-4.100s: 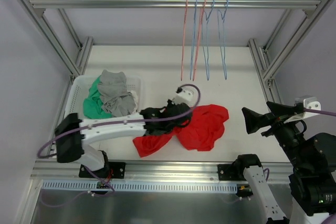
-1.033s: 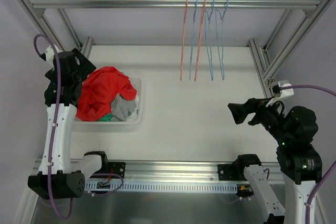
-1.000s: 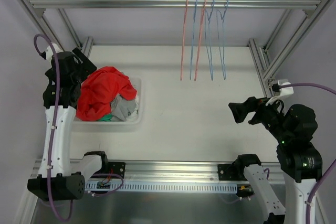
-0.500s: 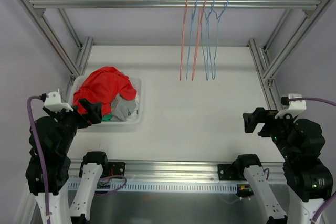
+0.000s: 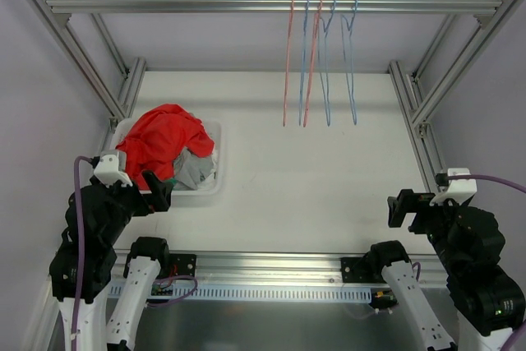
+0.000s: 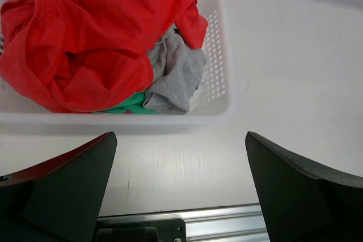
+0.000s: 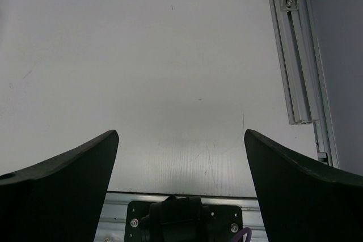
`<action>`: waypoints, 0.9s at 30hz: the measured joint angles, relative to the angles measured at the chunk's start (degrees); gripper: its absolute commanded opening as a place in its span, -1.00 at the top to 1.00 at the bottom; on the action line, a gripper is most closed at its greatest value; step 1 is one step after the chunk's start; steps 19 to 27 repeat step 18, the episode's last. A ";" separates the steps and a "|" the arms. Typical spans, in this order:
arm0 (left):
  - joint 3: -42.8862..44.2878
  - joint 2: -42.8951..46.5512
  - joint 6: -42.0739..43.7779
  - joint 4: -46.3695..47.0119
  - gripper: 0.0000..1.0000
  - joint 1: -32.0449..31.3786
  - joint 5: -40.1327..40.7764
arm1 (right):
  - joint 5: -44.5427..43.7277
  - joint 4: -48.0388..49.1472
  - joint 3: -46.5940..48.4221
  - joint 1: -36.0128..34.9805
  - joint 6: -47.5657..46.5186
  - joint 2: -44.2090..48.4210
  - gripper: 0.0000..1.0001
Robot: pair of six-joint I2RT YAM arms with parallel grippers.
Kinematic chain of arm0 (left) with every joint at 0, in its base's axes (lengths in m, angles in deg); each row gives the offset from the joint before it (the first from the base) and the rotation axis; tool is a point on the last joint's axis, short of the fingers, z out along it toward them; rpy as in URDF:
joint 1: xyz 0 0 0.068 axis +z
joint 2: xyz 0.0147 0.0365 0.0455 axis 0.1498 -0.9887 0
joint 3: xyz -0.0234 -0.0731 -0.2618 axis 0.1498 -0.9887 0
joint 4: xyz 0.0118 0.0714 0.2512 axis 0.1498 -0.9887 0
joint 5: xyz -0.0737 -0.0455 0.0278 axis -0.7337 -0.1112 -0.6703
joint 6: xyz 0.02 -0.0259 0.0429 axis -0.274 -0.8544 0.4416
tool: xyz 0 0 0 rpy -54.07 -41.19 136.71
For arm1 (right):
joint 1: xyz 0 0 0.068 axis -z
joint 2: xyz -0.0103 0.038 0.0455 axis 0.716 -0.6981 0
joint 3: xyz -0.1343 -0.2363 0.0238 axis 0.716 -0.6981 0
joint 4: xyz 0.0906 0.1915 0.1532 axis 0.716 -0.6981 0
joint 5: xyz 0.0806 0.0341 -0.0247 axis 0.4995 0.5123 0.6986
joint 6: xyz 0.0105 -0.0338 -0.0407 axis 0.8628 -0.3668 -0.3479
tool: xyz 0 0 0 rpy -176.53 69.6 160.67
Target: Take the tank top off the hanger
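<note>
The red tank top [image 5: 163, 136] lies bunched in the white basket [image 5: 215, 154] at the left, on top of grey and green clothes; it also shows in the left wrist view [image 6: 96, 32]. Several bare wire hangers [image 5: 319, 55] hang from the top rail. My left gripper [image 5: 156, 195] is open and empty, held above the table just in front of the basket; in its wrist view [image 6: 178, 191] its jaws stand wide apart. My right gripper [image 5: 398, 207] is open and empty over the bare table at the near right [image 7: 180, 188].
The basket [image 6: 218, 83] also holds a grey garment [image 6: 176, 77] and a green one [image 6: 127, 106]. Aluminium frame posts [image 5: 415, 104] flank the table. A metal rail [image 5: 271, 265] with the arm bases runs along the near edge.
The left arm dropped the red tank top in the basket and drew back low to the near left. The right arm drew back and down to the near right. The hangers sway slightly.
</note>
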 measured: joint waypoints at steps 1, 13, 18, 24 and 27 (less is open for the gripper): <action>0.00 -0.24 0.00 0.02 -0.97 0.00 -0.13 | -0.39 -0.11 0.00 -0.07 -0.02 0.00 -0.99; -0.20 -0.85 0.00 0.04 -0.97 0.00 -1.49 | -1.44 -0.07 -0.20 -0.17 -0.31 -1.03 -0.99; -0.20 -0.85 0.00 0.04 -0.97 0.00 -1.49 | -1.42 -0.04 -0.24 -0.20 -0.26 -1.75 -0.99; -0.20 -0.85 0.00 0.04 -0.97 0.00 -1.49 | -1.42 -0.04 -0.24 -0.20 -0.26 -1.75 -0.99; -0.20 -0.85 0.00 0.04 -0.97 0.00 -1.49 | -1.42 -0.04 -0.24 -0.20 -0.26 -1.75 -0.99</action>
